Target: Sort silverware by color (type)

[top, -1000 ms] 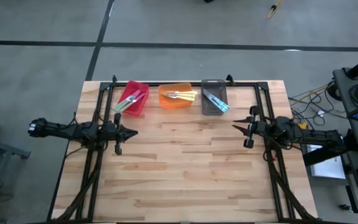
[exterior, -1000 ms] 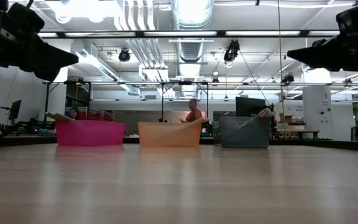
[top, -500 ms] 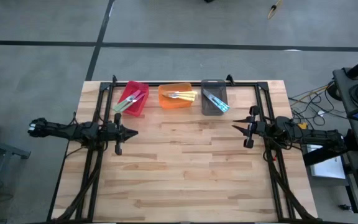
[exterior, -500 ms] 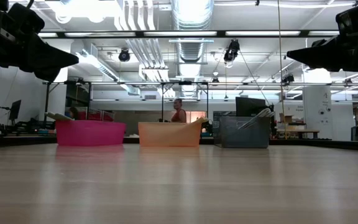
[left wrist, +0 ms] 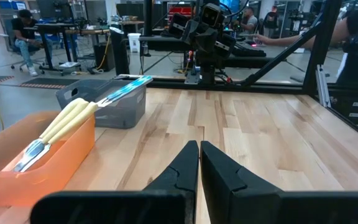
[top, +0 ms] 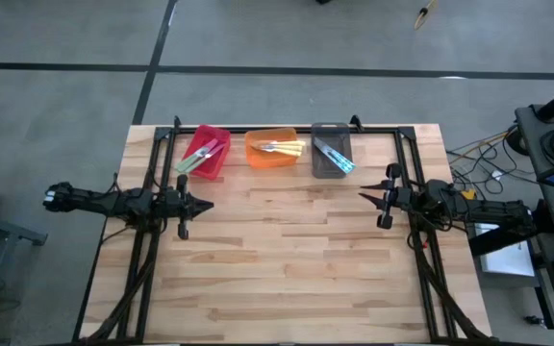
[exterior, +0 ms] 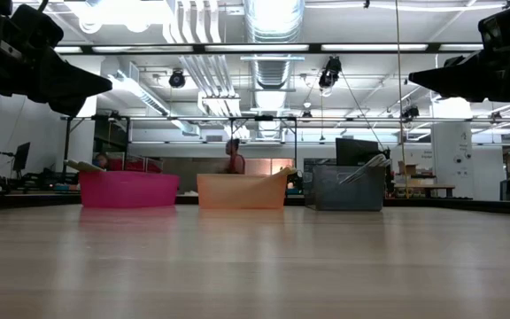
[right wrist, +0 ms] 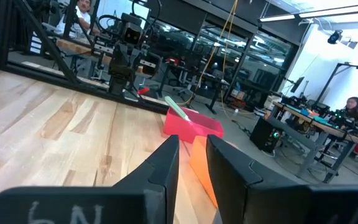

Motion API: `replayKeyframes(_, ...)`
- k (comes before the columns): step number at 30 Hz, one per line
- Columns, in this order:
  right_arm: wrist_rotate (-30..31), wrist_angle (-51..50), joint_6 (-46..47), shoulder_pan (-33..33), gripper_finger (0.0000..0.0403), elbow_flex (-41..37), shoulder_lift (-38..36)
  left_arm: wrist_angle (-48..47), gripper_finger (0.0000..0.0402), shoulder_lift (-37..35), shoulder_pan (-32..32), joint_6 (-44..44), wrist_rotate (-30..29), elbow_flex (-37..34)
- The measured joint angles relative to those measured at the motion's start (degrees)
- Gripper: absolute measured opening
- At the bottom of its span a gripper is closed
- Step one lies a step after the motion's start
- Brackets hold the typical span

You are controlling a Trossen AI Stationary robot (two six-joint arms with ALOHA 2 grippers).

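The silverware lies sorted in three bins at the table's far edge. Green-handled pieces are in the red bin. Pale yellow ones are in the orange bin, their handles leaning on its rim. Light blue ones are in the grey bin, sticking out over its rim. My left gripper hovers shut over the table's left side. My right gripper hovers over the right side, open by a narrow gap. Both point toward the table's middle and touch nothing.
A black frame rail runs behind the bins, and black struts run along both table sides. Bare wood spans the middle and near part. In the low view a person moves in the room beyond.
Neither arm nor any utensil has moved. A person in the room behind the table has walked toward the left in the low view.
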Motion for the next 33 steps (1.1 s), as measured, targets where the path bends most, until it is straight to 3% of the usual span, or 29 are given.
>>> replayKeyframes(33,0.0,0.0,0.0,0.0,0.0084,0.0,0.0,0.0,0.0,0.0,0.0,0.0,0.0,0.0)
